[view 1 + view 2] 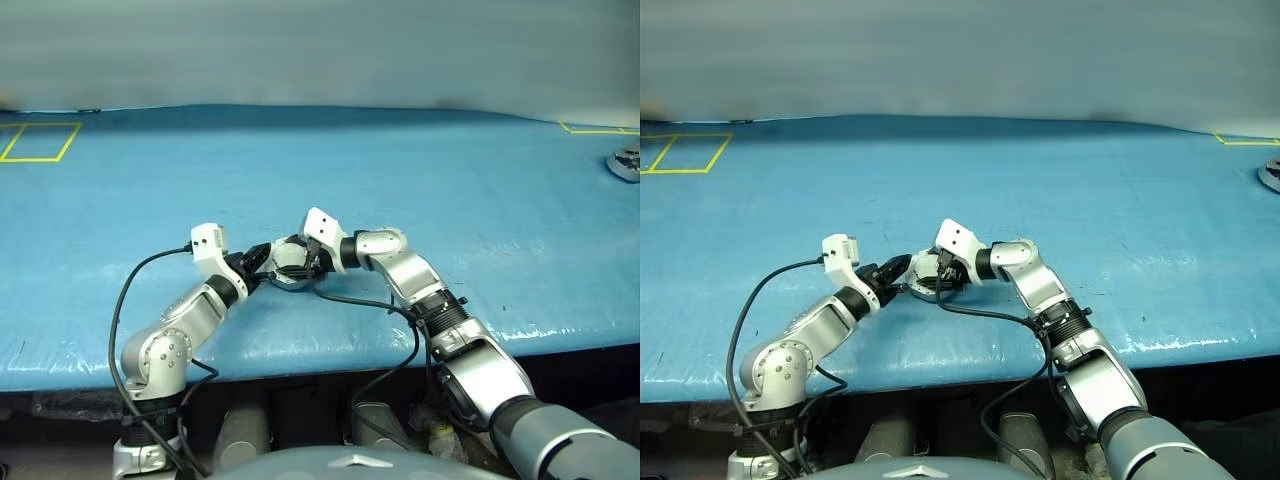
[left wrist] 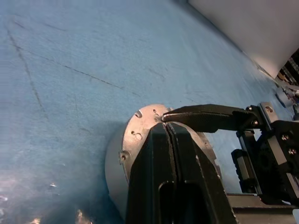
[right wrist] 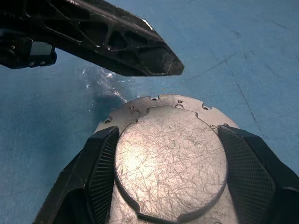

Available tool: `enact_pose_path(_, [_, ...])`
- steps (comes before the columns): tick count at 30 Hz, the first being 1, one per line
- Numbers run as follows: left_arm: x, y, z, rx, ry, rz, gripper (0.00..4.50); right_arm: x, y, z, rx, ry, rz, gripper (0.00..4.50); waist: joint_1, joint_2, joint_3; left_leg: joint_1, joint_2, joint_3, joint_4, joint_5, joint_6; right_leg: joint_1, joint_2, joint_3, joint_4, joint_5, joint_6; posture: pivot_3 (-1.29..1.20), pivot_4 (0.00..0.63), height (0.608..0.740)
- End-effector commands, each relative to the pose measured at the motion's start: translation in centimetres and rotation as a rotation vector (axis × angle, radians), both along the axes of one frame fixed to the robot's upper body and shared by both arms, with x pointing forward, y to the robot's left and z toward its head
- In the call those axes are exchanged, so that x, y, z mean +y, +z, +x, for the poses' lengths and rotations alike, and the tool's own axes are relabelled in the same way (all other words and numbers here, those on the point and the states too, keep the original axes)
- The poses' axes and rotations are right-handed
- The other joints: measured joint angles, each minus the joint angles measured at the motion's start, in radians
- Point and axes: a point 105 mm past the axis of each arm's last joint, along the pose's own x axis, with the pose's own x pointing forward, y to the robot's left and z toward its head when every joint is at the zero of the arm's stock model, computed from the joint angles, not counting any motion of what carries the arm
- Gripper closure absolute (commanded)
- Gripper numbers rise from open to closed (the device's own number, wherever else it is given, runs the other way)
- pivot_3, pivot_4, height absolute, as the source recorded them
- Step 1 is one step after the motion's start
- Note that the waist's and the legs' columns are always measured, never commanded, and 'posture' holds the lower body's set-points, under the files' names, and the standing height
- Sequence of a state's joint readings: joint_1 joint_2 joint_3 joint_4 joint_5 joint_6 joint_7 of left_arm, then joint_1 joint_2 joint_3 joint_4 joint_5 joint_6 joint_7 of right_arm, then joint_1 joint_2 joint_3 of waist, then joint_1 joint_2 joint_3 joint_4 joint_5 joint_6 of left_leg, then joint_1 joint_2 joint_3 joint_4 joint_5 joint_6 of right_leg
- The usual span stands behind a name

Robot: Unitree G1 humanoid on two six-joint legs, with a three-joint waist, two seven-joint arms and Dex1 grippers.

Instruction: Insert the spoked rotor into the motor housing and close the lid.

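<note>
**Both end effectors meet at the closed housing**

Where the two arms come together over the near part of the blue counter (image 1: pixel 480 170), the motor housing (image 1: pixel 291 262) sits between them, a short grey puck resting on the cloth close to the front edge. Coming in from the left, the left end effector (image 2: pixel 167 128) has its two black fingers pressed flat together with nothing between them; their joined tips hover just off the rim of the lid (image 3: pixel 170 161), at the edge of the flange with its small screw holes. From the right arm's wrist camera the same closed fingers appear as one dark wedge hovering just past the far rim of the flange.

On the housing, the lid lies closed, its plain scratched outer face with the raised round centre turned toward the right arm's camera. I cannot see the spoked rotor from here.

From the right, the right end effector (image 3: pixel 170 186) stands wide and grips the housing across its width, one ribbed black pad against each side of the round body, the raised centre of the lid showing between them.

Far off at the right edge of the counter lies a small round grey part (image 1: pixel 625 161), well apart from the arms. Yellow tape lines (image 1: pixel 40 141) mark a box at the far left corner.
</note>
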State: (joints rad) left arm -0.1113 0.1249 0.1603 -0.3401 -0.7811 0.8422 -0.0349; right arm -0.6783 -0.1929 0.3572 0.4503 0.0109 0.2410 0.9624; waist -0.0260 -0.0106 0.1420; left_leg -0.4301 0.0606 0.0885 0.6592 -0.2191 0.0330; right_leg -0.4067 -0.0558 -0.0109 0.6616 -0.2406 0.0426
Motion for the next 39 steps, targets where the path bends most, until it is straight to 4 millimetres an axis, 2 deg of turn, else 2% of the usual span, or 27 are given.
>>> enact_pose_path(1, [0.2,0.7,0.4,-0.027,0.02,-0.003,4.5,-0.6,-1.2,0.0,0.028,-0.021,-0.048,1.46,0.0,0.0,0.0,0.0,0.0,0.0,0.0,0.0,0.0,0.0,0.0,0.0,0.0,0.0,0.0,0.0,0.15,0.74])
enact_pose_path(14, [-2.1,-1.0,-0.5,0.047,-0.083,0.06,4.5,-0.9,-1.3,0.1,0.016,-0.024,-0.057,1.46,0.0,0.0,0.0,0.0,0.0,0.0,0.0,0.0,0.0,-0.001,0.0,0.0,0.0,0.0,0.0,0.0,0.15,0.74])
enact_pose_path(17, [-2.5,-0.7,-0.5,0.023,-0.093,0.085,4.5,-0.9,-1.5,0.0,0.012,-0.024,-0.064,1.46,0.0,0.0,0.0,0.0,0.0,0.0,0.0,0.0,0.0,-0.001,-0.001,0.0,0.0,0.0,0.0,0.0,0.15,0.74])
enact_pose_path(23, [-1.2,0.9,0.2,-0.049,0.015,0.043,4.5,-0.8,-1.5,0.1,0.007,-0.024,-0.066,1.46,0.0,0.0,0.0,0.0,0.0,0.0,0.0,0.0,0.0,-0.002,-0.003,0.0,0.0,0.0,0.0,0.0,0.15,0.74])
enact_pose_path(29, [-0.1,0.1,0.3,-0.013,0.086,0.056,4.5,-0.8,-1.5,0.1,0.005,-0.021,-0.07,1.46,0.0,0.0,0.0,0.0,0.0,0.0,-0.002,0.0,0.0,-0.002,-0.003,0.0,0.0,0.0,0.0,0.0,0.15,0.74])
enact_pose_path(39, [-0.8,-0.4,0.3,0.014,0.032,0.077,4.5,-0.7,-1.6,0.0,0.007,-0.023,-0.067,1.46,-0.001,0.0,0.0,0.0,0.0,0.0,-0.002,0.0,0.0,-0.002,-0.003,0.0,-0.001,0.0,0.0,0.0,0.15,0.74])
